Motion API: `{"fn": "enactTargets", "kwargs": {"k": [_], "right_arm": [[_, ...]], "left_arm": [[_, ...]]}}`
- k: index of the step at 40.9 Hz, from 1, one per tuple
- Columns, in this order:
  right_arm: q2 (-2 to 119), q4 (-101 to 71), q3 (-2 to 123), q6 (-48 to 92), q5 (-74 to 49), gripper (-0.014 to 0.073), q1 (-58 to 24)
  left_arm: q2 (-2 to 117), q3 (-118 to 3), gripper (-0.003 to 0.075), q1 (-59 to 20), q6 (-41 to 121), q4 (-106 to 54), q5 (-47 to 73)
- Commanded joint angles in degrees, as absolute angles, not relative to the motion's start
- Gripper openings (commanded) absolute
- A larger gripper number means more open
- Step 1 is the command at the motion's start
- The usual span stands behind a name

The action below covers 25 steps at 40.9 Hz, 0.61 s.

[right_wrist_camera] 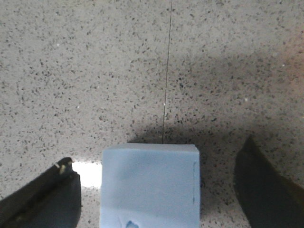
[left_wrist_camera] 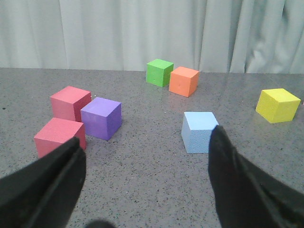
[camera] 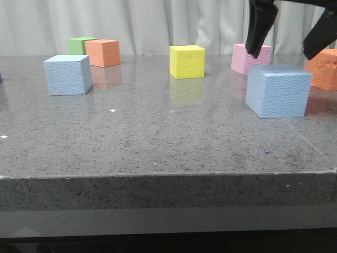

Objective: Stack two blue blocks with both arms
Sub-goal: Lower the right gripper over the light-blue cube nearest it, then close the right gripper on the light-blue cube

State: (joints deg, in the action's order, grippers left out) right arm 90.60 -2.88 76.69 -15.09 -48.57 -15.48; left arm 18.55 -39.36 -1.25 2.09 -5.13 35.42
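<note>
One blue block [camera: 68,74] rests on the grey table at the left. It also shows in the left wrist view [left_wrist_camera: 199,132], ahead of my left gripper [left_wrist_camera: 147,135] and close to its right finger [left_wrist_camera: 237,180]; that gripper is open and empty. The left gripper is out of the front view. The second blue block [camera: 278,90] rests on the table at the right. My right gripper [camera: 283,54] hangs open just above it. In the right wrist view this block [right_wrist_camera: 149,185] lies between the spread fingers [right_wrist_camera: 47,194], with gaps on both sides of the right gripper [right_wrist_camera: 156,152].
A yellow cube [camera: 187,61] stands mid-back and a pink cube [camera: 245,59] behind the right block. Orange [camera: 103,52] and green [camera: 80,45] cubes stand back left, another orange one [camera: 325,68] far right. A purple cube [left_wrist_camera: 100,118] and two red cubes [left_wrist_camera: 70,102] lie further left.
</note>
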Motion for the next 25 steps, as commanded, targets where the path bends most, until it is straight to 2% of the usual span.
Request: {"fn": "enactTargets", "kwargs": {"k": [1, 25], "right_arm": [[89.7, -2.9, 78.7, -15.3, -45.7, 0.0652, -15.6], [94.6, -3.5, 78.7, -15.3, -49.6, 0.0652, -15.6]], "left_arm": [[19.5, -40.7, 0.0533, -1.1, 1.6, -5.7, 30.3], [19.5, -40.7, 0.0533, -1.1, 1.6, -5.7, 30.3]]}}
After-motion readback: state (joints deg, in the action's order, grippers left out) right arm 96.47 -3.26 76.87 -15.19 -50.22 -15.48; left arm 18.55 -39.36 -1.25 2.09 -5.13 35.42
